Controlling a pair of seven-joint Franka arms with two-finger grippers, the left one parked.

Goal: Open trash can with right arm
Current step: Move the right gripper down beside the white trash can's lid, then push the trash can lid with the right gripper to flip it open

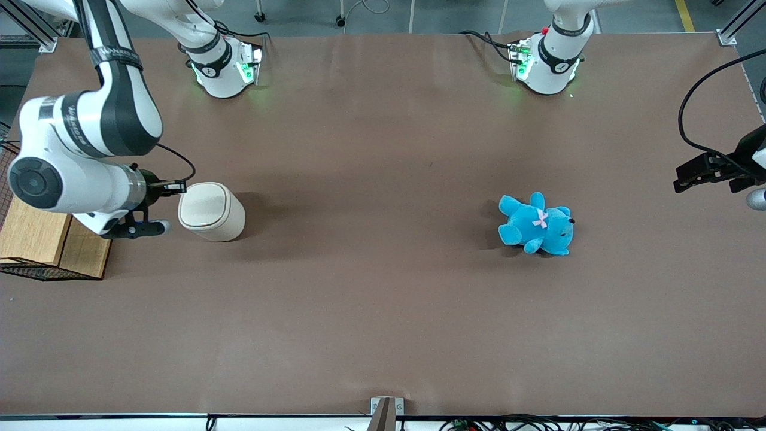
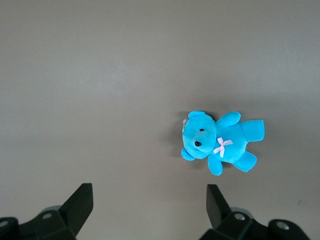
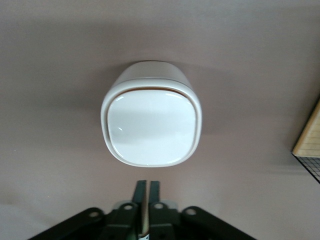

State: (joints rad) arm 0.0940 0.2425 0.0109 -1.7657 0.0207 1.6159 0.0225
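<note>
Here the trash can (image 1: pixel 211 211) stands near the working arm's end of the counter (image 1: pixel 383 311), its flip lid shut. The right arm (image 1: pixel 90 126) holds its gripper (image 1: pixel 173 188) just beside the can's rim; the fingers (image 3: pixel 148 200) are nearly closed with nothing between them, probably so the narrow tip can nudge or press the lid's edge instead of grasping. A wood-and-wire-mesh box (image 1: pixel 42 245) sits at the counter's edge by the arm. A blue teddy (image 1: pixel 537 224) lies well apart, toward the parked arm's end. The counter is plain matte brown; grey floor and cables show past its edges
</note>
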